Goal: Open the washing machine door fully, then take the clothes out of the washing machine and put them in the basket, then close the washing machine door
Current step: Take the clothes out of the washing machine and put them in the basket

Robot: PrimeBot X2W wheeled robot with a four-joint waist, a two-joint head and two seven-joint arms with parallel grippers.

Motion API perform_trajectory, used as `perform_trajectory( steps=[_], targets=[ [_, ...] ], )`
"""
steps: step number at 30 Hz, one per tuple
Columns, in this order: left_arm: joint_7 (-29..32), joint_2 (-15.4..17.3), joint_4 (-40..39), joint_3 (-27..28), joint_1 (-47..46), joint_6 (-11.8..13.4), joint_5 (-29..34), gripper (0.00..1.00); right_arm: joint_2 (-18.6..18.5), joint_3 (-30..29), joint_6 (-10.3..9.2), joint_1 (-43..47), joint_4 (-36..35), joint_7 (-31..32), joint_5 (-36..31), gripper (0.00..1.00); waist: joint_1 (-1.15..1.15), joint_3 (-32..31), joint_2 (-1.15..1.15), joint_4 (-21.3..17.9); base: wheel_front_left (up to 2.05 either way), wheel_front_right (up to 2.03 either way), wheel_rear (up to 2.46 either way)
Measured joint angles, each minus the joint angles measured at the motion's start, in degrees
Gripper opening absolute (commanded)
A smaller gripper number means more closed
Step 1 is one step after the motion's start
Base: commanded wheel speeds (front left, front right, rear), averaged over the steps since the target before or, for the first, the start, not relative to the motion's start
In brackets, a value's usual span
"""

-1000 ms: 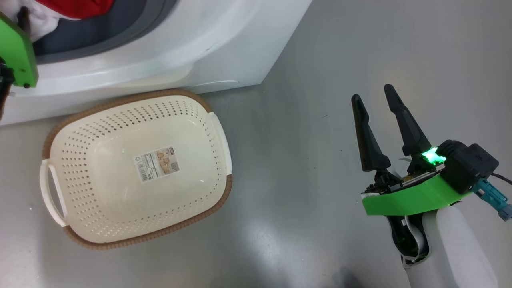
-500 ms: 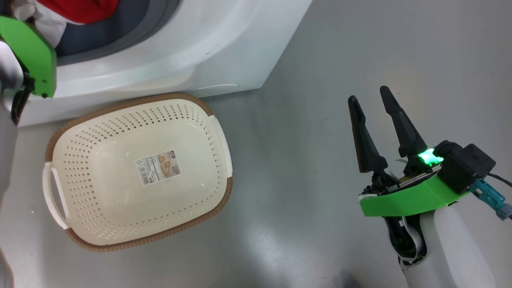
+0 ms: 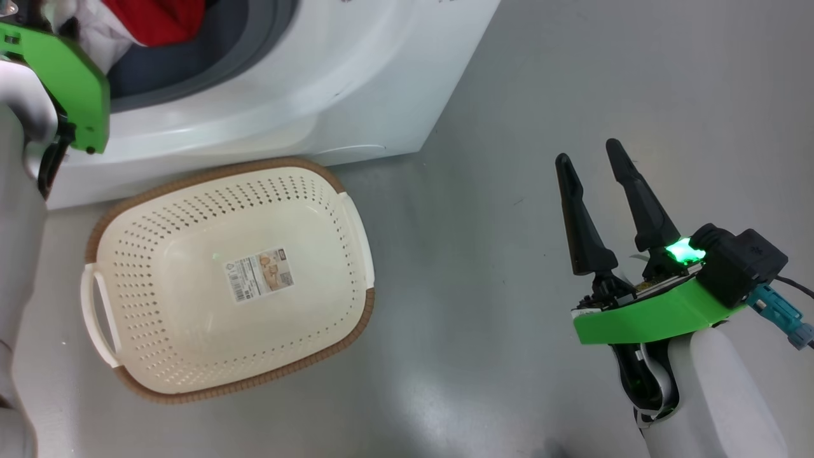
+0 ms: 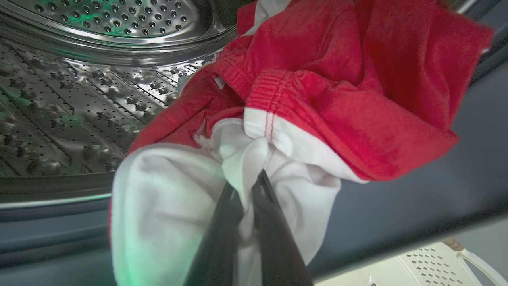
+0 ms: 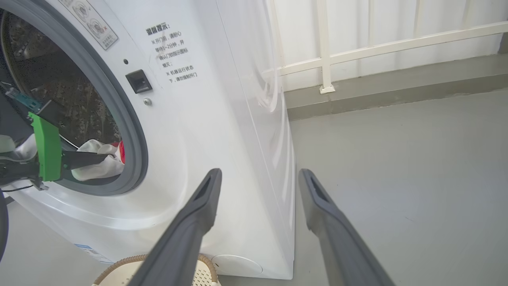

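At the mouth of the white washing machine (image 3: 286, 83), my left gripper (image 4: 248, 182) is shut on a white garment (image 4: 166, 190). Red clothes (image 4: 337, 79) with white trim hang against that garment, in front of the steel drum (image 4: 99, 59). The right wrist view shows the left gripper (image 5: 106, 157) reaching past the grey gasket (image 5: 133, 131) into the white cloth (image 5: 95, 171). The cream basket (image 3: 216, 178) lies empty on the floor just in front of the machine. My right gripper (image 3: 588, 152) hovers open and empty, well right of the basket. The washing machine door is out of view.
Bare grey floor (image 3: 477, 191) stretches between the basket and my right arm. A white railing (image 5: 325, 59) and a low grey ledge run behind the machine (image 5: 222, 119). Its lower front carries a small blue label (image 5: 85, 247).
My left gripper has shut on the white garment, and its wrist has moved only slightly at the machine's mouth. The camera shifted slightly. The right arm barely moved.
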Motion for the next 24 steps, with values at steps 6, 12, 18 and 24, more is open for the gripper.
perform_trajectory(
  steps=[6,12,18,24],
  targets=[
    [-2.8,-0.5,-0.8,0.3,2.3,-0.1,-1.9,0.00,0.0,0.0,0.00,0.0,0.7,0.0,0.0,1.00,0.00,-1.6,0.00,0.7,0.00,0.00,0.00],
    [-5.7,-1.0,-2.2,0.8,4.1,-0.3,-3.3,0.00,0.0,-0.1,0.00,0.3,1.4,0.0,0.0,1.00,0.00,-3.5,0.00,1.6,0.00,0.00,0.00],
    [-8.0,-1.4,-4.0,1.1,6.3,-0.6,-4.7,0.00,0.0,-0.4,0.00,0.5,2.1,0.0,-0.1,1.00,0.00,-5.6,0.00,2.6,0.00,0.00,0.00],
    [-10.2,-1.2,-6.8,1.1,9.8,-0.7,-5.8,0.00,0.0,-0.6,0.00,0.8,2.8,0.0,-0.1,1.00,0.00,-7.9,0.00,3.5,0.00,0.00,0.00]
  ],
)
